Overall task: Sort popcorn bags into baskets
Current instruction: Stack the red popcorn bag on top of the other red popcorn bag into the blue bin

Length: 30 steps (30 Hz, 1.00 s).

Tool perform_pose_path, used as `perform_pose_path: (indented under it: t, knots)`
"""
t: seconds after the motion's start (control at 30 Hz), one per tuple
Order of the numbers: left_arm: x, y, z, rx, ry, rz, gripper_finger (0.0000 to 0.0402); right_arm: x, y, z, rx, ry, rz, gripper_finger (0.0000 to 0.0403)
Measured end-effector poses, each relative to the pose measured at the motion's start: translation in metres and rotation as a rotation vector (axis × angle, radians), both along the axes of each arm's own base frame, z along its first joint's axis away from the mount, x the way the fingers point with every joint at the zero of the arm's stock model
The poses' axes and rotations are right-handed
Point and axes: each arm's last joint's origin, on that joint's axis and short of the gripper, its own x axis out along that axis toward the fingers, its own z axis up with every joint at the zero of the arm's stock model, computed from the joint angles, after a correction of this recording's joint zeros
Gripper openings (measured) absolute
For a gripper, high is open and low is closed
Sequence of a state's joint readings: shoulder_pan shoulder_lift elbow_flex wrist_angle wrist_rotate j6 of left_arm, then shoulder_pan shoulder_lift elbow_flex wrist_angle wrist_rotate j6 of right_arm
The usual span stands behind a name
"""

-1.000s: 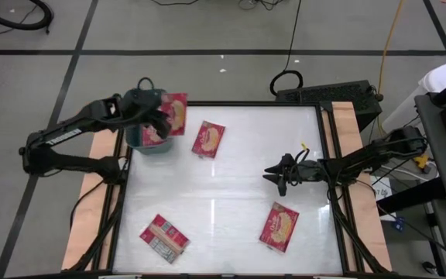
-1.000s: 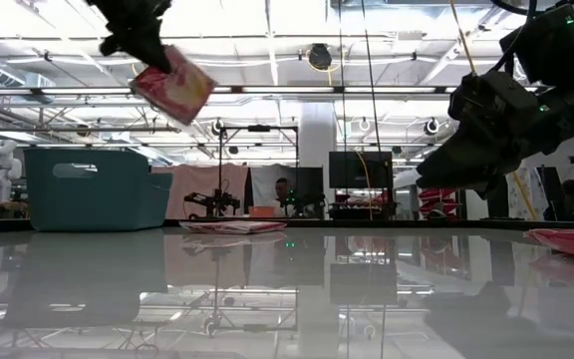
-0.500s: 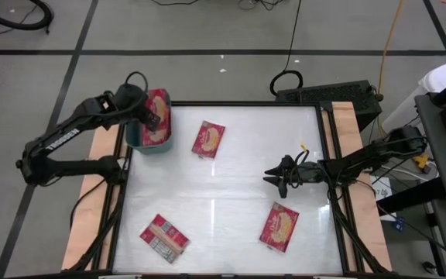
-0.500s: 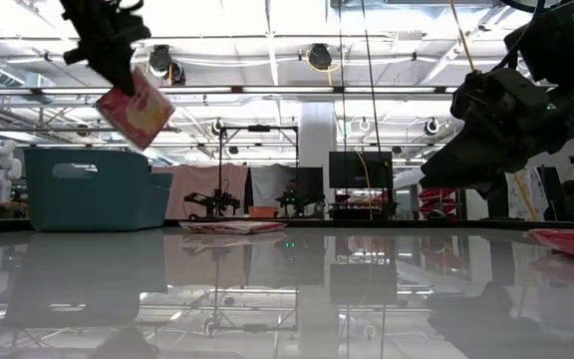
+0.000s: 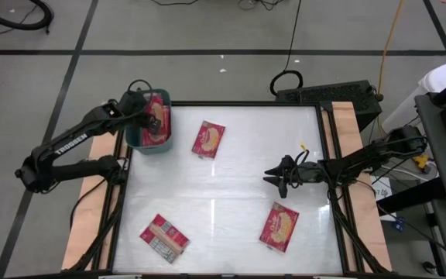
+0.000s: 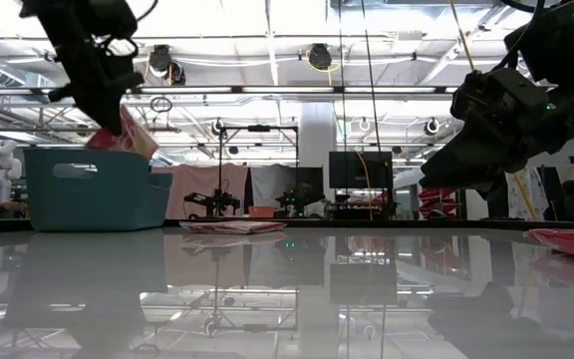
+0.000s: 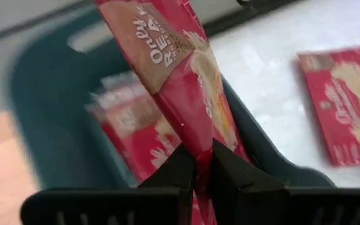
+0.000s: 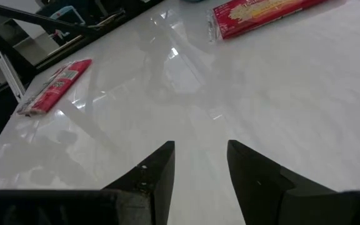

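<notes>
Three bags lie loose on the table while a fourth hangs over the bin.

Left gripper [image 7: 195,169] is clamped on the edge of a bag [image 7: 180,75], holding it on end just above the teal bin [image 5: 132,139] at the table's [image 5: 231,186] far left corner, presumably so it slides in edgewise beside the packets already inside [image 7: 127,128]. I'd say the drop is the step in hand. Right gripper [image 8: 199,164] waits low over the table's right middle, fingers apart and holding nothing. Loose bags: one near the bin [image 5: 208,139], one at the near left [image 5: 163,236], one just below the right gripper [image 5: 279,226].
</notes>
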State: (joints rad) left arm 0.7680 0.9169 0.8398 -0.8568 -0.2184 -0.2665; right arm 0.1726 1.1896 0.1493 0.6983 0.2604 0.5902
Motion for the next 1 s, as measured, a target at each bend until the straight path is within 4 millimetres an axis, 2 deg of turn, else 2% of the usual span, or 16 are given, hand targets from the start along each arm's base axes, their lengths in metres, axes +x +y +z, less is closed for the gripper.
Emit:
perform_pose_path:
  t: [0.23, 0.5, 0.83, 1.0]
  knots:
    - [-0.002, -0.002, -0.022, -0.071, 0.016, 0.01, 0.0031, 0.0, 0.0, 0.0, 0.0, 0.0, 0.0, 0.0141]
    - [-0.004, -0.002, -0.024, -0.044, 0.053, 0.044, 0.0042, 0.0, 0.0, 0.0, 0.0, -0.001, 0.0, 0.0141]
    - [-0.007, 0.001, -0.022, 0.039, 0.113, 0.128, 0.0168, 0.0, 0.0, 0.0, 0.011, -0.002, -0.005, 0.0141]
    - [-0.003, 0.004, -0.019, 0.083, 0.071, 0.141, 0.0205, 0.0, 0.0, 0.0, 0.031, -0.004, -0.014, 0.0141]
